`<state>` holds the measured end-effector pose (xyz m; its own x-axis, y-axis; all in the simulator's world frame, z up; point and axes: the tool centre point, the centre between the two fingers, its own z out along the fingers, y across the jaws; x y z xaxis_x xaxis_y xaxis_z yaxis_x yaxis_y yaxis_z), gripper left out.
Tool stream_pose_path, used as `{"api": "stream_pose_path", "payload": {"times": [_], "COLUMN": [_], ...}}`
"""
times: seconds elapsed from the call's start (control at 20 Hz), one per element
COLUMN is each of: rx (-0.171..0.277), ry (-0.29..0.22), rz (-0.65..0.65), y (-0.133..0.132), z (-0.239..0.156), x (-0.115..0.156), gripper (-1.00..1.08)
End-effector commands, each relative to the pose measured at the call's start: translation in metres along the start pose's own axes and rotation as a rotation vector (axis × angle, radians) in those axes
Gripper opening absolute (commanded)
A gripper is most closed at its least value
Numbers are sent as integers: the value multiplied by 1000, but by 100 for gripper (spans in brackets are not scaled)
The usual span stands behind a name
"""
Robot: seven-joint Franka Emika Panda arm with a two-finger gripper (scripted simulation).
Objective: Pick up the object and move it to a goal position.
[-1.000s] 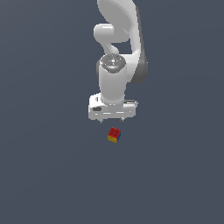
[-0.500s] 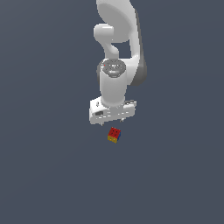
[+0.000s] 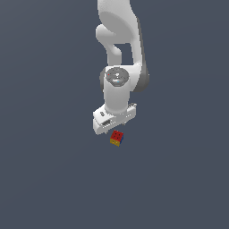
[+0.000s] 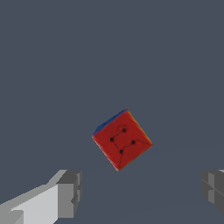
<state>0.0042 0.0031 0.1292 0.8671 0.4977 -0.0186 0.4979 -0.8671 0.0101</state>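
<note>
The grey floor (image 3: 49,179) fills both views and has no visible edge or corner, so places can be given only by the things on it. It carries nothing else that can be seen besides the one small object.

The white arm (image 3: 120,40) comes down from the top of the exterior view. Its round wrist joint faces the camera and the flat hand is below it.

The gripper (image 4: 139,192) points down at the floor. In the wrist view its two grey fingers (image 4: 70,193) stand wide apart, one on each side of the picture, with nothing between them, so the tool is released and grasps nothing. In the exterior view the fingertips just show under the hand.

The cube (image 3: 117,137) lies on the floor just below the hand in the exterior view, close to it but not touching. In the wrist view the cube (image 4: 122,140) shows its red top face with dark dots, turned at an angle to the fingers. A blue side and a thin orange edge are also visible.
</note>
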Motion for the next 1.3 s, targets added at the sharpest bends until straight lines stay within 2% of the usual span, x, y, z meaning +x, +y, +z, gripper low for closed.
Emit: {"api": "stream_pose_path", "payload": {"times": [0.0,0.7,1.25], "rx": [0,3,4], "ry": [1,13,20], "rz": [-73,-454,-605], "y": [0,-4,-6], "z": [6,34,45], "x": [1,7,10], "gripper": [100,100,100]}}
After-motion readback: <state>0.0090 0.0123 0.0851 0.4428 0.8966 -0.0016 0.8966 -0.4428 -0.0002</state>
